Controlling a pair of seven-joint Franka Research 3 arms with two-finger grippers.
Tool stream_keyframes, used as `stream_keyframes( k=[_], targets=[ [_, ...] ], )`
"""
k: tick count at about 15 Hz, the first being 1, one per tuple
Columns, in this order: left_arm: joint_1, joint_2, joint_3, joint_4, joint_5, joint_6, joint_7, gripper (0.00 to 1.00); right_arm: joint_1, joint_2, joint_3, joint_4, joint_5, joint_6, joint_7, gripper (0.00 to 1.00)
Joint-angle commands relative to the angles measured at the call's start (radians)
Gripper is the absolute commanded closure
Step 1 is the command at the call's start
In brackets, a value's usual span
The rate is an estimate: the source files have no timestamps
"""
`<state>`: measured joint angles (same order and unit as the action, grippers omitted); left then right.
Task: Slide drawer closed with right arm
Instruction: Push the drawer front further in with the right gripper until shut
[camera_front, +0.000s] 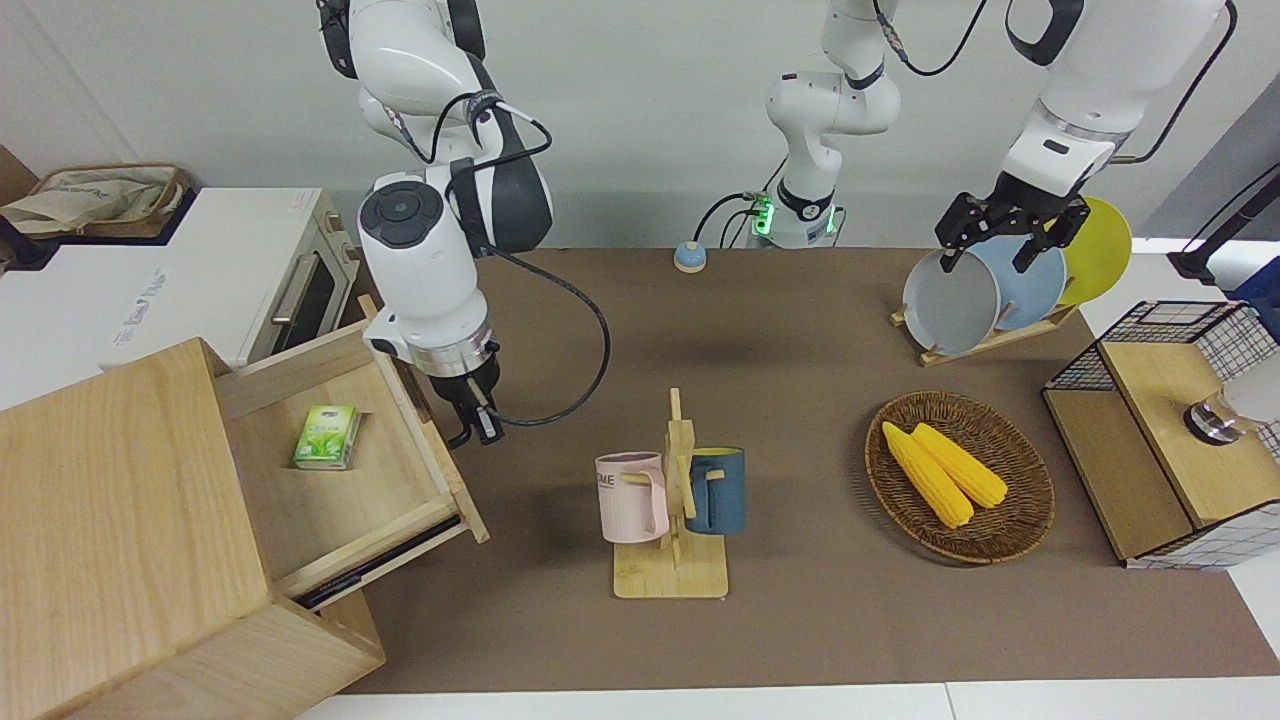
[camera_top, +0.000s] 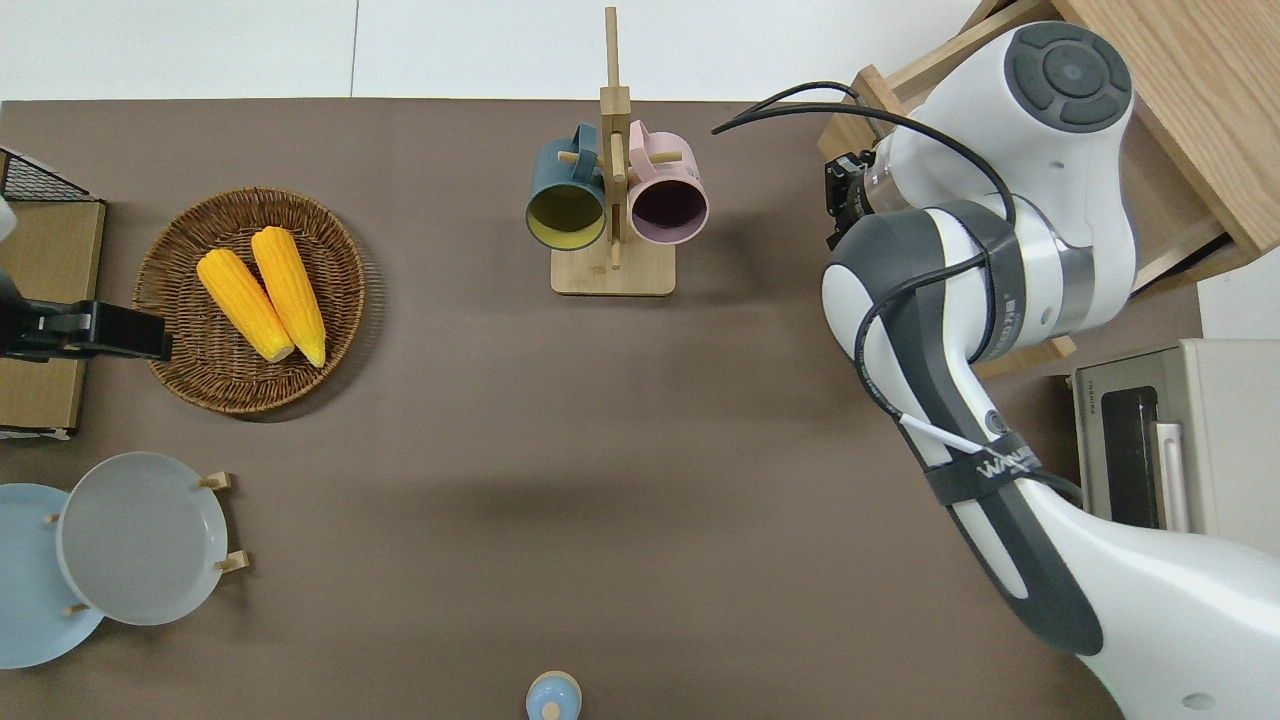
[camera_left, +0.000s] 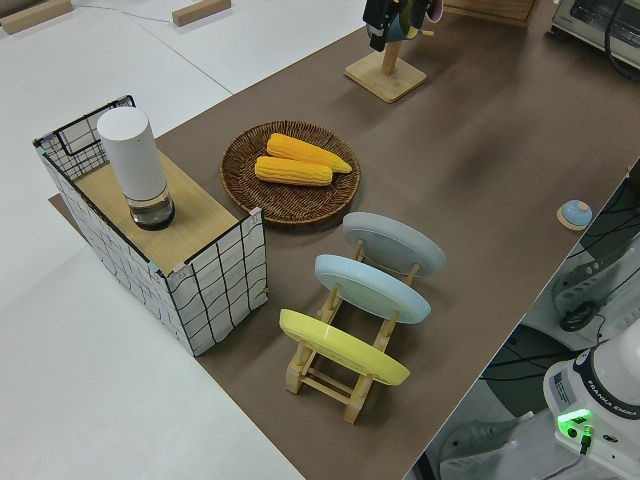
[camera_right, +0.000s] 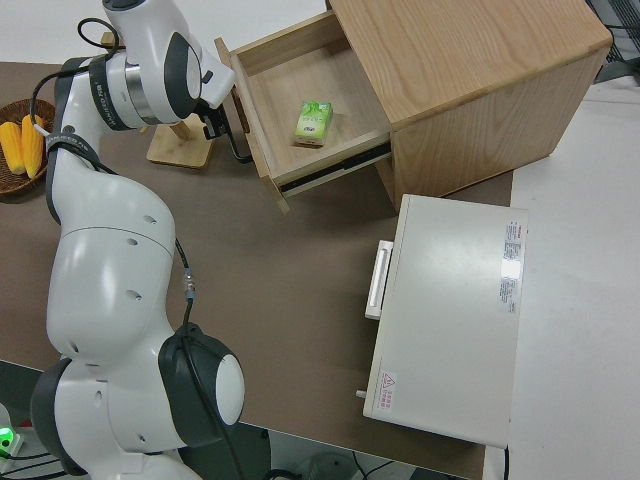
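The drawer (camera_front: 330, 495) stands pulled out of the pale-wood cabinet (camera_front: 120, 520), toward the middle of the table. A small green carton (camera_front: 327, 437) lies inside it. In the right side view the drawer (camera_right: 285, 95) shows its front panel with the black bar handle (camera_right: 236, 140). My right gripper (camera_front: 478, 415) hangs right at that front panel, by the handle, on the side away from the cabinet. From overhead the right gripper (camera_top: 840, 195) sits against the panel's outer face. The left arm is parked, its gripper (camera_front: 1000, 245) open.
A white oven (camera_front: 230, 270) stands beside the cabinet, nearer the robots. Mid-table is a mug rack (camera_front: 672, 500) with a pink and a blue mug. Toward the left arm's end are a wicker basket (camera_front: 1010, 510) of corn, a plate rack (camera_front: 990, 290) and a wire-mesh box (camera_front: 1170, 440).
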<state>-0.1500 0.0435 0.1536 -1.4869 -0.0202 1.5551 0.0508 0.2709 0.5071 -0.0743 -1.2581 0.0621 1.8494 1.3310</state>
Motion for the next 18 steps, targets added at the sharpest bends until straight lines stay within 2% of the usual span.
stream_keyframes(
  k=[1,7,12,15,18],
  targets=[
    [-0.017,0.013,0.017,0.02,0.012,0.0,0.008,0.0,-0.056,0.002,0.005,-0.001,0.016,0.02,-0.107,1.0],
    [-0.017,0.013,0.017,0.02,0.012,0.0,0.008,0.0,-0.12,0.001,0.013,0.003,0.028,0.034,-0.194,1.0],
    [-0.017,0.013,0.017,0.02,0.012,0.0,0.008,0.0,-0.139,0.004,0.013,0.003,0.027,0.053,-0.22,1.0],
    [-0.017,0.013,0.017,0.02,0.012,0.0,0.008,0.0,-0.177,0.005,0.014,0.003,0.03,0.056,-0.252,1.0],
    [-0.017,0.013,0.017,0.02,0.012,0.0,0.008,0.0,-0.217,0.004,0.016,0.005,0.088,0.057,-0.263,1.0]
  ],
)
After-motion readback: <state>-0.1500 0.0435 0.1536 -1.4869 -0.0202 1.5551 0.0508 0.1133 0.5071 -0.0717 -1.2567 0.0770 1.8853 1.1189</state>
